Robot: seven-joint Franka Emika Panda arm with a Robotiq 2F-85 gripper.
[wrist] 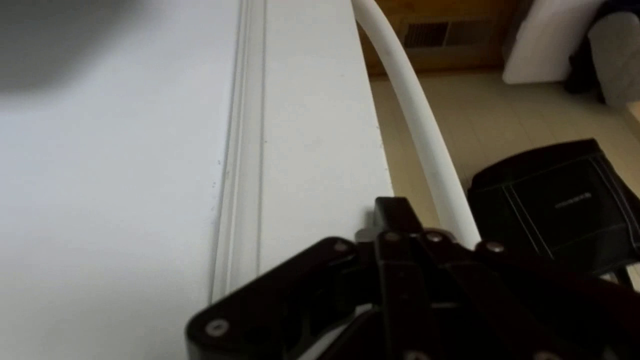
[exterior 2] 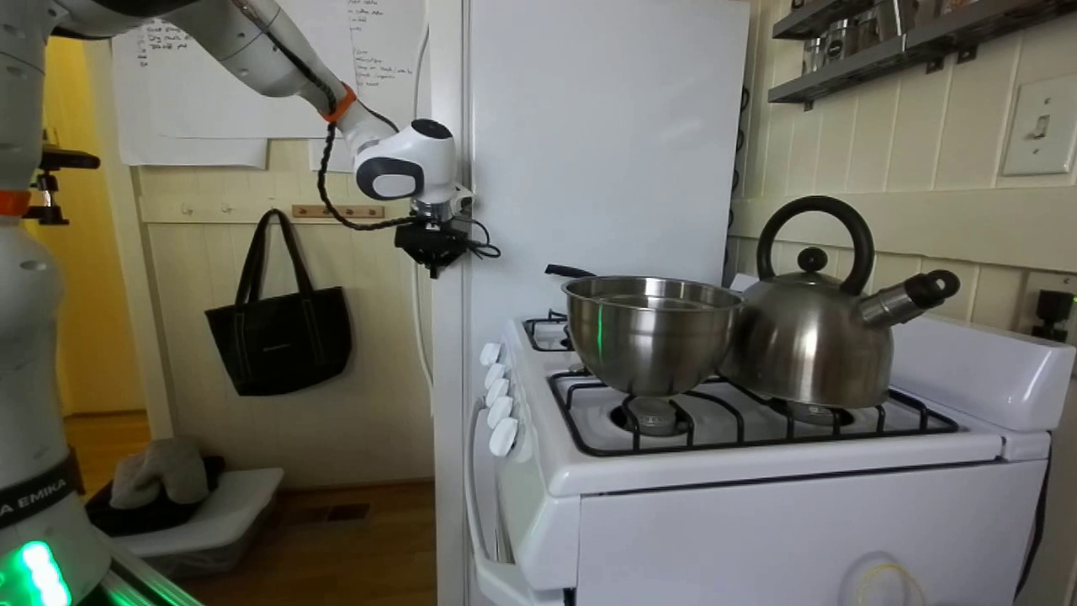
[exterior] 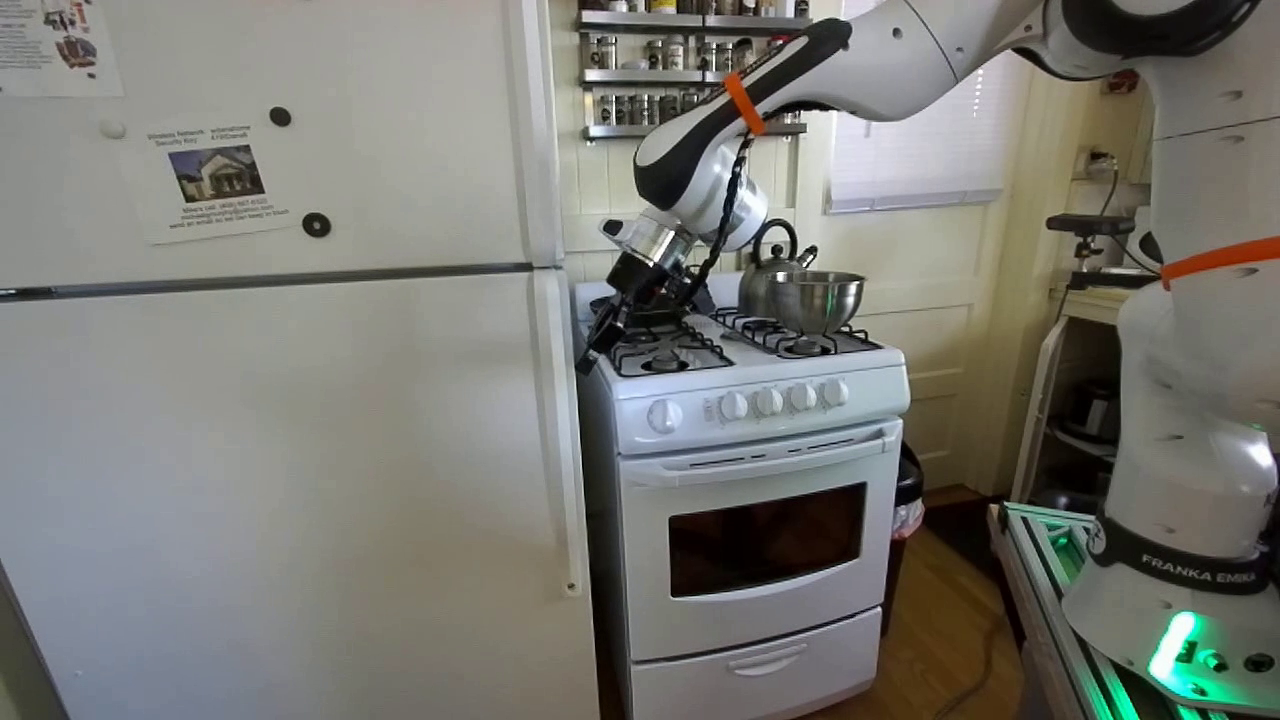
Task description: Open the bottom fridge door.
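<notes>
The bottom fridge door [exterior: 280, 480] is a plain white panel below the freezer door, lying flush against the fridge body. A long white handle [exterior: 562, 430] runs down its edge; in the wrist view this handle [wrist: 417, 105] bows away from the door's side edge [wrist: 320, 125]. My gripper [exterior: 590, 360] points downward just beside the upper part of the handle, its jaws together with nothing between them. In the wrist view the fingertips [wrist: 397, 212] overlap the gap between door edge and handle. Whether they touch either cannot be told.
A white stove [exterior: 760, 430] stands close beside the fridge, below my wrist. A steel bowl [exterior 2: 652, 337] and a kettle [exterior 2: 812, 337] sit on its burners. The freezer door [exterior: 380, 130] is above. A black bag [exterior 2: 282, 337] hangs on the wall beyond.
</notes>
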